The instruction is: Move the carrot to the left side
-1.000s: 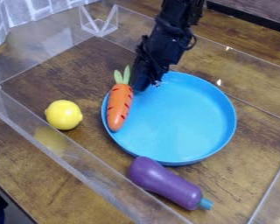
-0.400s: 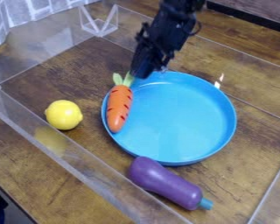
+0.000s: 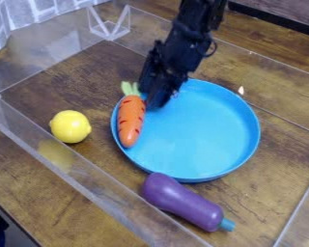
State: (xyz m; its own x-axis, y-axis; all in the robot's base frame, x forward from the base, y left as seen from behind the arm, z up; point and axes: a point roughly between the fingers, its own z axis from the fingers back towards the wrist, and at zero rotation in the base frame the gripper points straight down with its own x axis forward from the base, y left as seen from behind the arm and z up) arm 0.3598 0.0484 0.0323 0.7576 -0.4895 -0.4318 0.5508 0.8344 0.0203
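Note:
The carrot, orange with a green leafy top, lies across the left rim of the blue plate, its tip pointing toward the near edge. My gripper hangs tilted down just over the carrot's leafy end. Its dark fingers look spread, and nothing is between them. The arm rises behind it toward the top of the view.
A yellow lemon sits on the wooden table left of the carrot. A purple eggplant lies in front of the plate. Clear plastic walls run along the left and near sides of the table.
The gripper's fingers have spread apart from their narrow, shut stance. The carrot, lemon and eggplant lie where they were.

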